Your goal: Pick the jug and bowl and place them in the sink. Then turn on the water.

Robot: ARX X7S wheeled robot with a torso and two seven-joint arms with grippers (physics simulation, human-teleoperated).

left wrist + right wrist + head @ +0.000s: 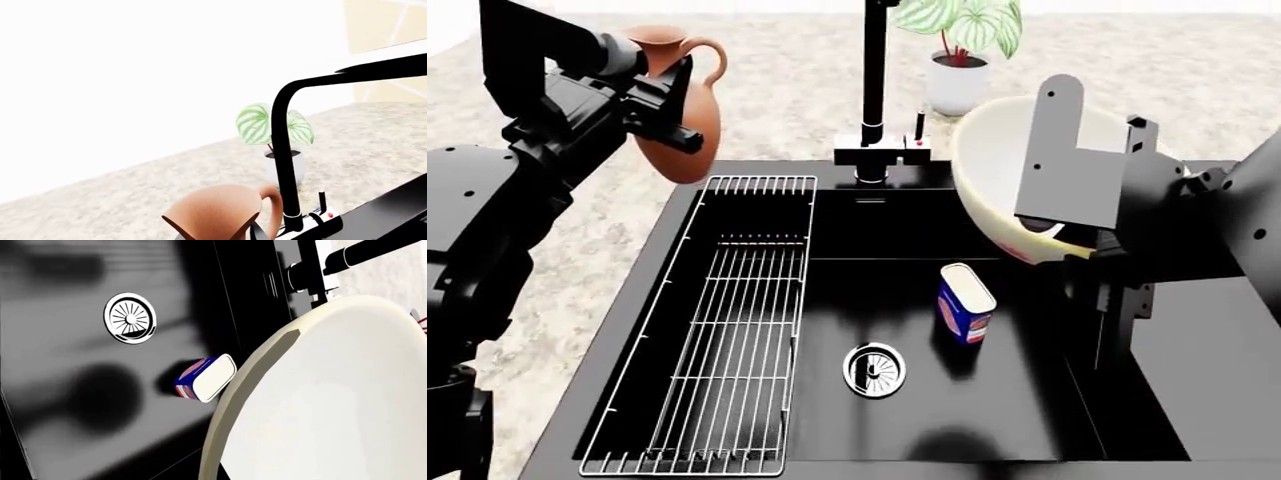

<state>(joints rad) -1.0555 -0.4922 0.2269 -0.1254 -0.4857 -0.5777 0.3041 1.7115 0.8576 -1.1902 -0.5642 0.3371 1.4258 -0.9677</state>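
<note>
- Far left, our left gripper (pixel 665 118) pinches the terracotta-brown clay jug (pixel 689 105) aloft over the speckled counter (pixel 587 260), just beyond the sink's far-left corner.
- Centre, the matte-black rectangular sink (pixel 1001 420) holds a blue-and-white canister (pixel 965 303) beside the steel drain (pixel 874 369).
- Right, our right gripper (pixel 1081 240) carries the tilted cream bowl (pixel 1001 150) over the basin's far-right; we can't tell its jaw spread.

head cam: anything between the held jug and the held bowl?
Yes. In the head view the black faucet stands between the jug and the bowl, with the potted plant behind.
</note>
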